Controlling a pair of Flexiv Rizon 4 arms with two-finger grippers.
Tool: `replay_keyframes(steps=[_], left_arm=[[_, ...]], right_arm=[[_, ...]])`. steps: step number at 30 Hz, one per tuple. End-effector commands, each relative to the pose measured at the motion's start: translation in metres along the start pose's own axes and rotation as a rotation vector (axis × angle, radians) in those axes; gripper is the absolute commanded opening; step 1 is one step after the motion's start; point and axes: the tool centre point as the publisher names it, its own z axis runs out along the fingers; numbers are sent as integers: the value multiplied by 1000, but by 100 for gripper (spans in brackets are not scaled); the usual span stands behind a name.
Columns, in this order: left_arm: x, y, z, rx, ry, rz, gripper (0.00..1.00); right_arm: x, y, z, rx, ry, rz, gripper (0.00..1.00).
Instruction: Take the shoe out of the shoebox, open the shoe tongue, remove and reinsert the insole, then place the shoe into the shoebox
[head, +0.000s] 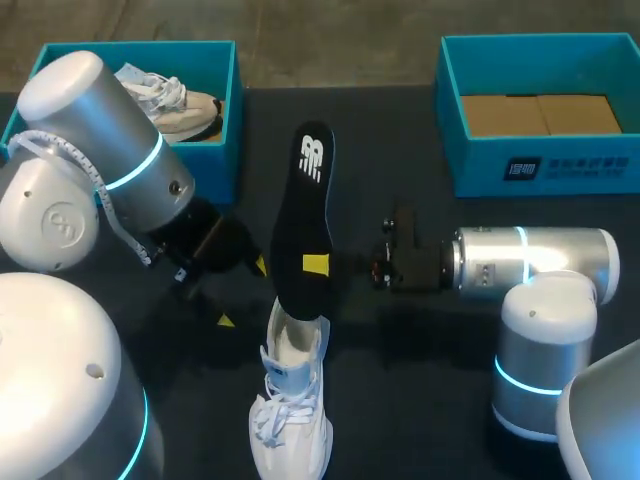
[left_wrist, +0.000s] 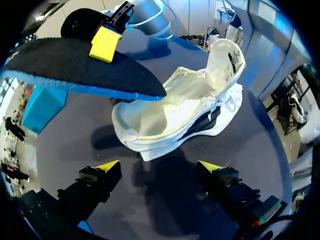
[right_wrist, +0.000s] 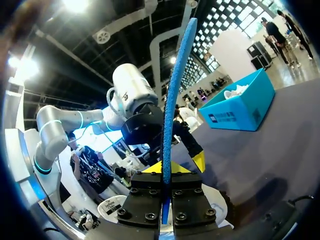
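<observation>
Black insole (head: 305, 225) is pinched at mid-length between the closed fingers of the right gripper (head: 318, 265). Its lower end is seen over the white shoe (head: 290, 420) opening; contact unclear. Shoe is set on the table (head: 420, 400), apart from the blue shoebox (head: 222, 160). Left gripper (head: 243, 292) is spread wide, nothing held, near the shoe.

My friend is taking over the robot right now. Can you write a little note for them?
Right tool: shut on the black insole, lower end at the mouth of the white shoe.
Left tool: open, empty, beside the shoe.
Done: shoe out on the table, tongue open.
Left: seat the insole fully, put the shoe in the shoebox.
</observation>
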Motion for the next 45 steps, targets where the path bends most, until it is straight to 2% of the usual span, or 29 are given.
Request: replay_keyframes(steps=[1,13,19,25,32,45], left_arm=[[-3,3,3,6,11,5,100],[-3,2,8,9,22,0,100],[-2,6,17,31,44,-28,100],[-4,11,17,53,41,-65,100],[3,16,15,58,51,-72,100],[9,18,23,54,71,-81,100]], right_arm=[[-7,-4,10,-7,9,-4,0],[-7,-4,12,6,7,-16,0],[-11,-9,17,15,-1,-39,0],[-12,-9,16,9,-9,-67,0],[-12,-13,17,0,-14,-96,0],[-18,-21,23,3,-45,-104,0]])
